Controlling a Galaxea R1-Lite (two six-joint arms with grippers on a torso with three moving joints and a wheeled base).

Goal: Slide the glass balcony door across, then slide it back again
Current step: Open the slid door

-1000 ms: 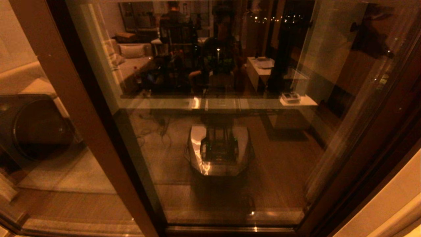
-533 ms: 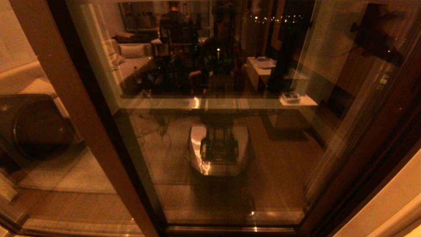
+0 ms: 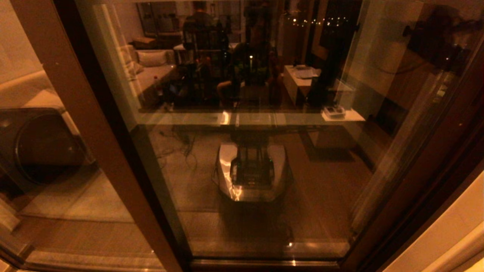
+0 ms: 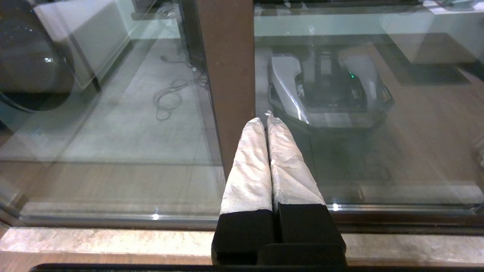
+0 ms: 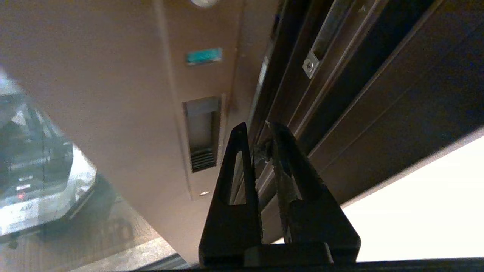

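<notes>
Right wrist view shows the right gripper close in front of the dark brown stile of the glass balcony door, its black fingers drawn nearly together with only a thin gap and nothing between them. The tips lie over the gap between the stile and the darker door frame, just right of the recessed handle slot at frame centre.

The step in hand looks like the approach to the handle. To do it well, the fingertips should shift toward the slot and enter it squarely, seating against its inner edge before any sideways pull. A push from the gap would likely slip or wedge. The pull should then run straight along the track, keeping the wrist level so the tips do not ride out.

The right gripper points up along the stile at a slant, with the pale wall at lower right.

In the head view the door fills the middle of the frame and appears slightly ajar, with a narrow gap to the frame at right.

The left gripper hangs low near the sill, its white-wrapped fingers pressed together and empty, pointed at the lighter-brown stile of the fixed panel.
</notes>
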